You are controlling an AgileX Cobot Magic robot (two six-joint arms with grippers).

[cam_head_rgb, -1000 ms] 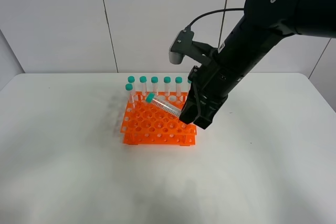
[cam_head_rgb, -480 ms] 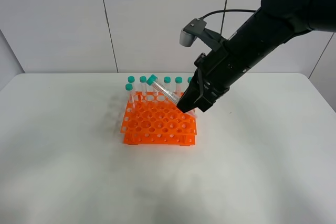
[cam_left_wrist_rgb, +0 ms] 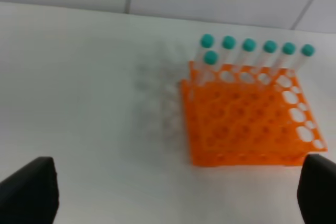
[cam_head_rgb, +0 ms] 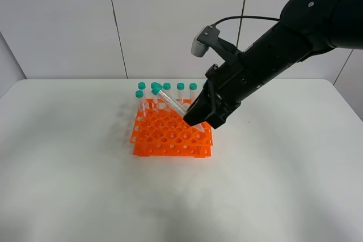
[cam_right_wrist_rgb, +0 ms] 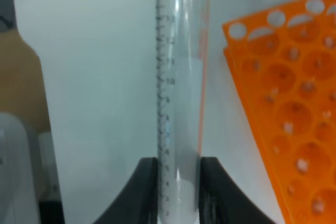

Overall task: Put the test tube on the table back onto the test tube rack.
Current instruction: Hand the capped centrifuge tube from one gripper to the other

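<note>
My right gripper [cam_head_rgb: 197, 119] is shut on the pointed end of the test tube [cam_head_rgb: 172, 104], a clear tube with a teal cap. It holds the tube tilted above the orange test tube rack [cam_head_rgb: 164, 135], cap up and towards the back left. In the right wrist view the tube [cam_right_wrist_rgb: 181, 87] sits between the two black fingers [cam_right_wrist_rgb: 146, 187], with the rack [cam_right_wrist_rgb: 294, 108] beside it. Several teal-capped tubes [cam_head_rgb: 180, 90] stand in the rack's back row. The left wrist view shows the rack [cam_left_wrist_rgb: 247, 121] from a distance, and my left gripper [cam_left_wrist_rgb: 173, 192] is open and holds nothing.
The rack stands near the middle of the white table [cam_head_rgb: 68, 168]. A white panelled wall [cam_head_rgb: 62, 21] rises behind the table's far edge. The left arm does not show in the exterior high view.
My right gripper has turned, with the test tube still over the rack. The cap rose and moved towards the back row, and the tube now stands steeper.
</note>
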